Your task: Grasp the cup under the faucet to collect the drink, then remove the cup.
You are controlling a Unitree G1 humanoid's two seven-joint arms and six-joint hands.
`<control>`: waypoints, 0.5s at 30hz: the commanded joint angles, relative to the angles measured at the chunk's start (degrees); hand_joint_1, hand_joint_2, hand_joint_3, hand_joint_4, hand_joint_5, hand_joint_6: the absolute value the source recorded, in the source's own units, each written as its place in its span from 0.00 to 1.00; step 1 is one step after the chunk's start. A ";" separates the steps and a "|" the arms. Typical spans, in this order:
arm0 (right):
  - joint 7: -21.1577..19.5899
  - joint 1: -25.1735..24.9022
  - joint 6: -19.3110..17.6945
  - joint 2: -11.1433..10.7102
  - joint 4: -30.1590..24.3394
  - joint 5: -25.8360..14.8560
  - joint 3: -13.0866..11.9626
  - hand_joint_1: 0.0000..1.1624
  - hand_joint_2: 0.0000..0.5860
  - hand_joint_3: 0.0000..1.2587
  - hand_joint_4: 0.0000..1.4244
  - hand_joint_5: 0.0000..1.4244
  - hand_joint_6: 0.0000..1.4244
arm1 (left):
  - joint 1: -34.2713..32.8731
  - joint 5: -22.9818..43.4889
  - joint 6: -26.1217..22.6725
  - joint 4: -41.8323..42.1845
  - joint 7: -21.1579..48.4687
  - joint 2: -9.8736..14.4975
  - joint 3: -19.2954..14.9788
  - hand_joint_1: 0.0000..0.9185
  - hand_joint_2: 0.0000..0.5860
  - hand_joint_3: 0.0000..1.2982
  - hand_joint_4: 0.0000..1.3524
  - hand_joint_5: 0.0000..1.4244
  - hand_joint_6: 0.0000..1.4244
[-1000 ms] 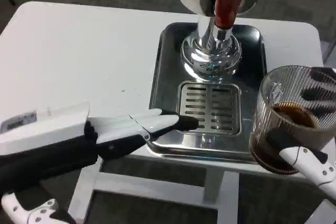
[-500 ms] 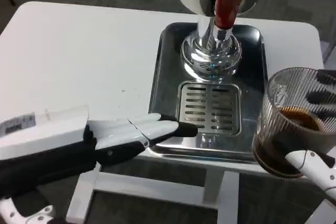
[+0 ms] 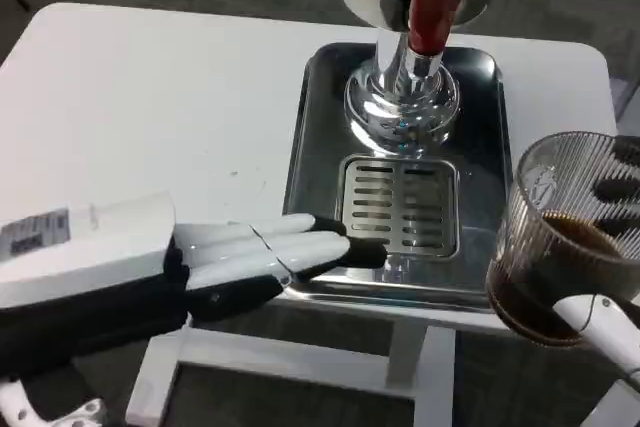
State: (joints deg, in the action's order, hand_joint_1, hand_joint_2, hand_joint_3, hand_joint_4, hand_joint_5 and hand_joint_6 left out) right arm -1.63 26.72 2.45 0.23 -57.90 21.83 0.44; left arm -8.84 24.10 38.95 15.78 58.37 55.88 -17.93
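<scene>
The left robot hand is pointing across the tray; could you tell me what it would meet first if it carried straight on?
The left robot hand points right along the metal tray's front edge. Continuing on, it would probably meet the glass cup held by the right robot hand, though depth is unclear.

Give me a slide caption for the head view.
Right robot hand holds the cup of dark drink beside the drip tray; left robot hand rests open at the tray's front edge.

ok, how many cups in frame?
1. The ribbed glass cup, part full of dark drink, is held by the right hand at the right edge, off the drip tray and away from the faucet.
</scene>
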 commanded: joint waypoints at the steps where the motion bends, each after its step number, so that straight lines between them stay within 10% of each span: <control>1: -0.16 0.68 -3.71 0.53 -2.10 -1.26 -0.21 0.68 0.39 0.64 0.66 0.85 1.00 | 0.69 -0.60 0.77 1.34 0.70 0.99 -1.22 0.00 0.16 0.00 0.00 0.00 0.13; 15: 0.68 0.71 -4.42 0.68 -2.10 -1.05 0.85 0.68 0.39 0.65 0.67 0.85 1.00 | 3.91 -0.54 0.30 2.46 0.68 1.04 -4.65 0.00 0.16 0.00 0.00 0.00 0.13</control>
State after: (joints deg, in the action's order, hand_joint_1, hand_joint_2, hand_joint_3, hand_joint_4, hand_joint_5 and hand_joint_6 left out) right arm -0.57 27.24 1.58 0.61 -57.91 21.08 0.86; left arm -6.03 24.10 38.95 17.39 58.38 56.05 -21.77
